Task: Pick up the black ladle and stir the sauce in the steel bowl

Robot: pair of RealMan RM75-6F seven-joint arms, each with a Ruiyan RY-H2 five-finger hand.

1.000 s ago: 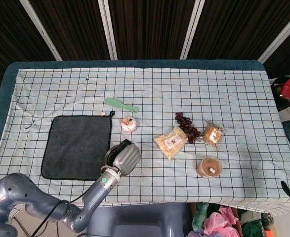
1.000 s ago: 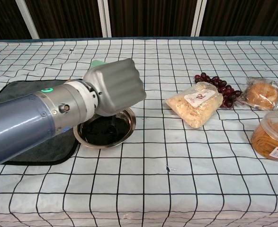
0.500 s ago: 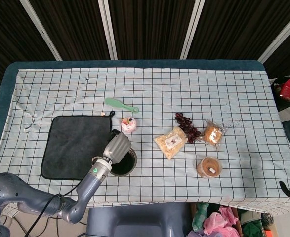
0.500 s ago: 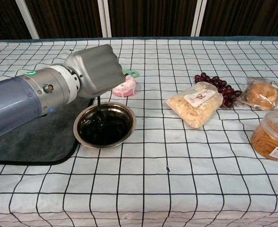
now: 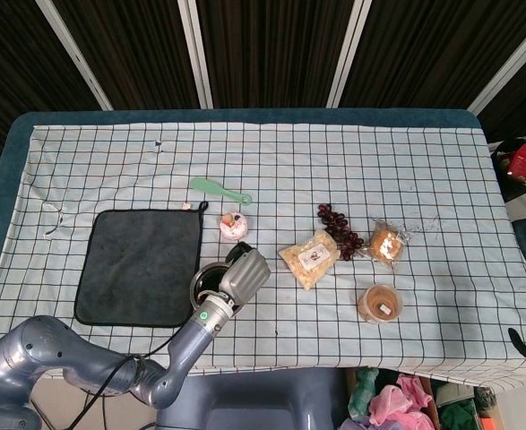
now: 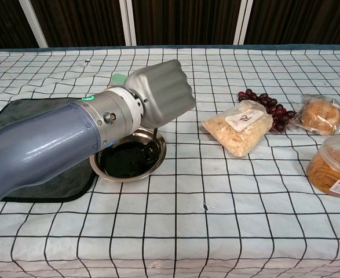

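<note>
Left hand point(image 6: 160, 92) shifted right (ladle point(image 6: 157, 137) mostly hidden).

arm point(image 6: 48, 145): glossy blue-grey | wrist: green light | robot hand point(image 6: 161, 92): matte grey

The head view is looking steeply down from high above, taking in the whole tabletop point(image 5: 271, 148). The chest view is sitting low and close, facing forward across it. Both are sharing the steel bowl point(image 5: 207, 279) point(image 6: 129, 164) and snacks.
</note>
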